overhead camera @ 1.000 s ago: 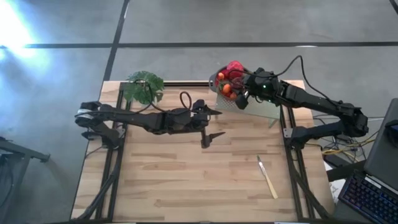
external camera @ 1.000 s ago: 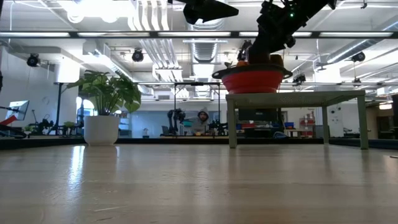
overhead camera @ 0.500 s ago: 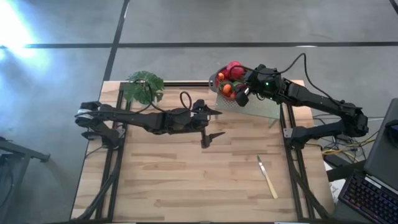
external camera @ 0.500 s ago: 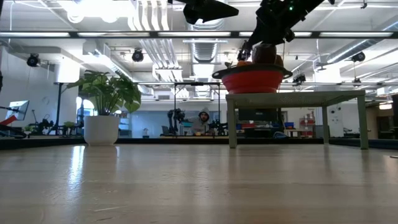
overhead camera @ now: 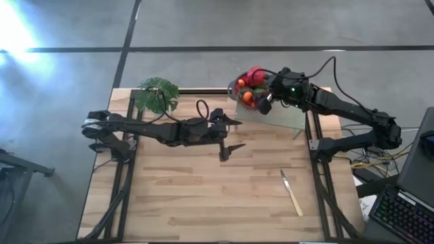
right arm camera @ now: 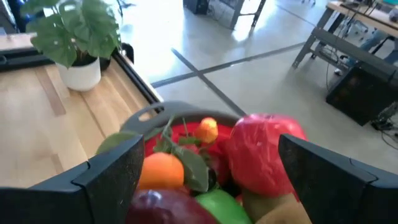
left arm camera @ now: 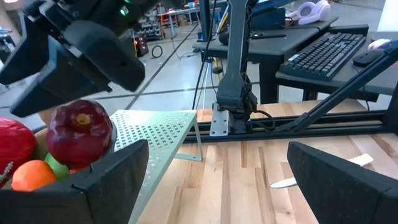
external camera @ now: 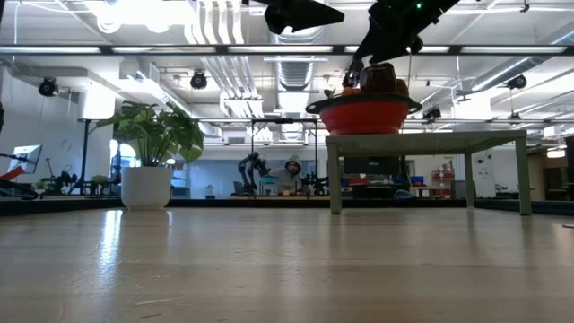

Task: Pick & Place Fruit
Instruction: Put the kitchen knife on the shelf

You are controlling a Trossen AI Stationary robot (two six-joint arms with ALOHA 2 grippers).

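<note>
High view: the small red, orange and green toy fruits point(overhead camera: 248, 87) lie piled in a red bowl point(external camera: 363, 115) on a pale green perforated stand point(overhead camera: 281, 116). The right tool point(overhead camera: 264, 99) hangs wide over the bowl, empty. The left tool point(overhead camera: 233, 135) waits wide, beside the stand.

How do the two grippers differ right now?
Position: the right gripper hangs over the bowl of fruit on the small raised stand; the left gripper hovers over bare table near the middle.
Nearness to fruit: the right gripper is just above the pile; the left gripper is well apart from it.
Shared: both are open and hold nothing.
</note>
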